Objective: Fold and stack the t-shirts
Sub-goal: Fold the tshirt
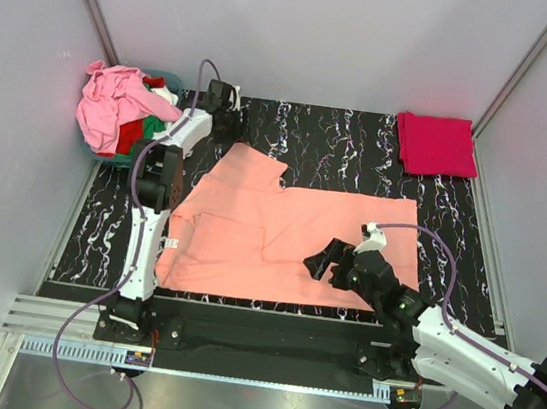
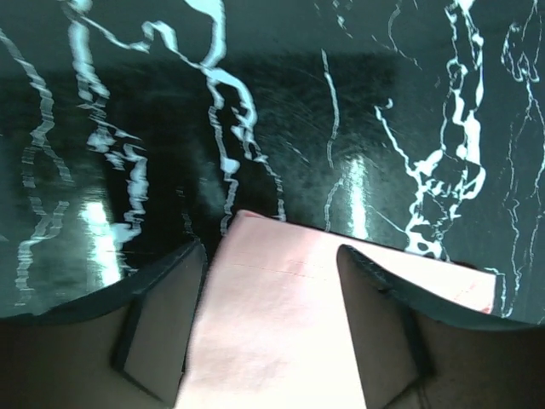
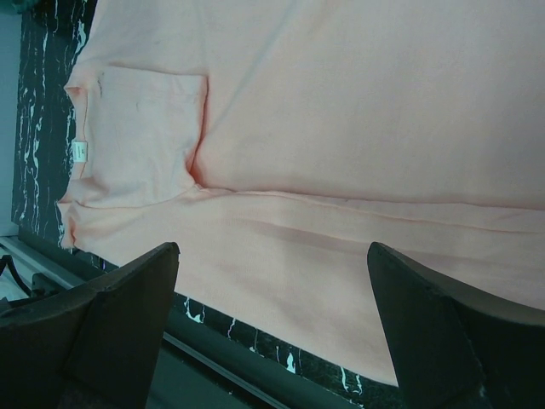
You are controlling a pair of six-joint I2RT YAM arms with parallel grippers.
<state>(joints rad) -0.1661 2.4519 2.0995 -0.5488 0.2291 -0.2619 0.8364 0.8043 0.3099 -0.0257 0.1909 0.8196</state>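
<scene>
Well, the salmon-orange t-shirt [image 1: 289,237] lies flat mid-frame on the glossy marbled table [image 1: 351,149], its cloth soft, matte and lightly creased. The left gripper [image 2: 272,251] stands partly spread astride the sleeve corner at upper left; I'd have it sink low before pinching. The right gripper [image 3: 272,247], jaws at full spread, hangs over the near hem and should bite right at the edge. A crimson-pink t-shirt [image 1: 437,143], folded square, sits upper right.
</scene>
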